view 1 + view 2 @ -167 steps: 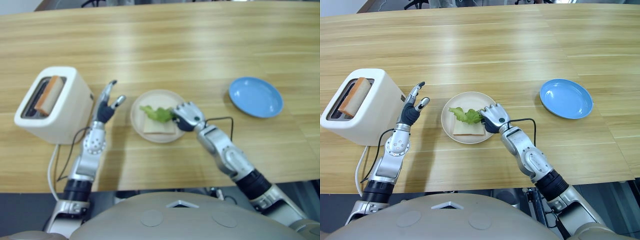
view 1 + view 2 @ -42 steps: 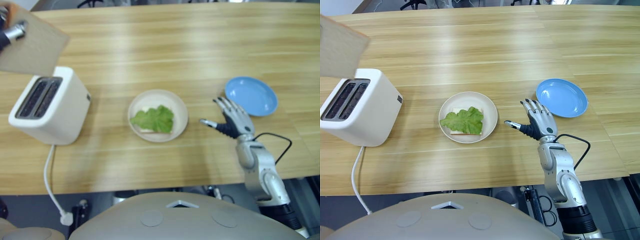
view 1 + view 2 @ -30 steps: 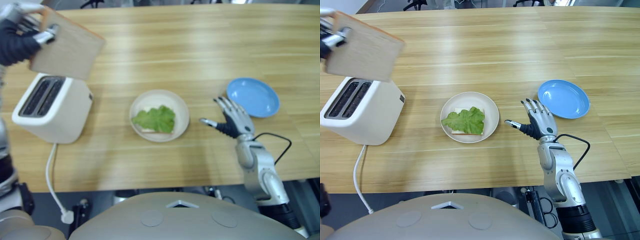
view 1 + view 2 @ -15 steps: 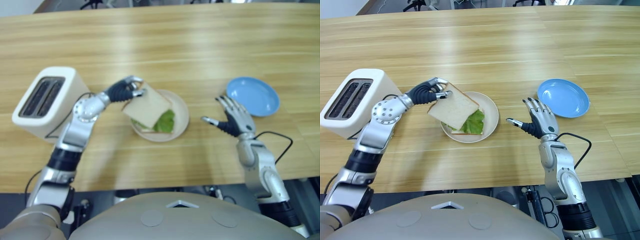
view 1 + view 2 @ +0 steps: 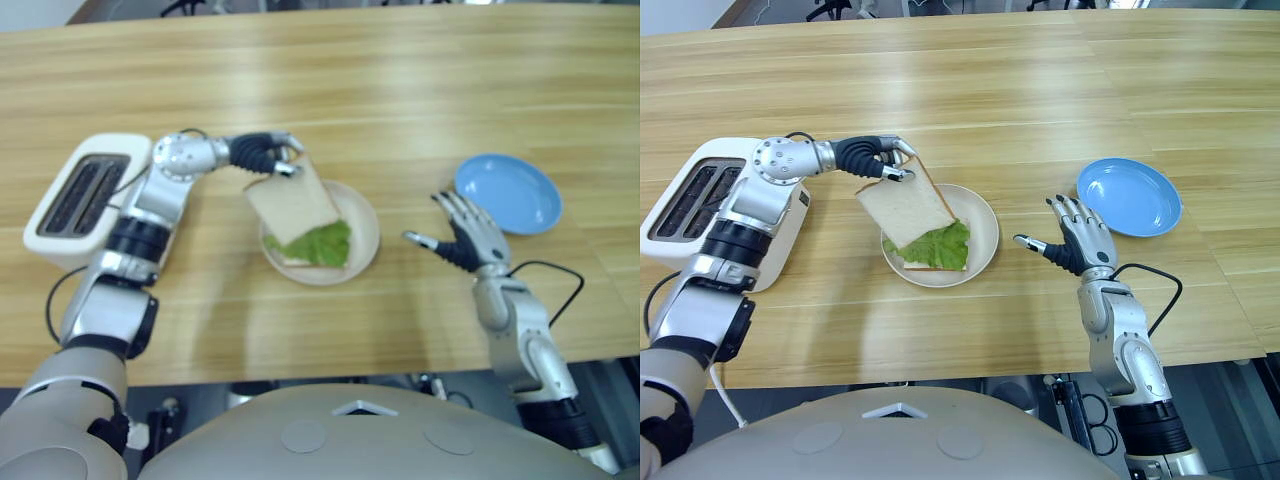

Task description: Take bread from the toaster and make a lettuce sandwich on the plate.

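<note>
While the left hand (image 5: pixel 880 157) pinches a bread slice (image 5: pixel 905 208) by its top corner, the slice tilts over the left half of the plate (image 5: pixel 987 232) at frame centre. Its lower edge meets the lettuce (image 5: pixel 932 246), which lies in the plate. Wood table (image 5: pixel 990 90) stretches across the upper frame. Right of the plate, the right hand (image 5: pixel 1077 245) is spread, near a blue plate (image 5: pixel 1130 197). The toaster (image 5: pixel 685 205) stands far left.

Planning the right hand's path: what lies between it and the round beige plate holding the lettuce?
Only bare light wooden table separates the open right hand from the round beige plate, seen in the right eye view.
</note>
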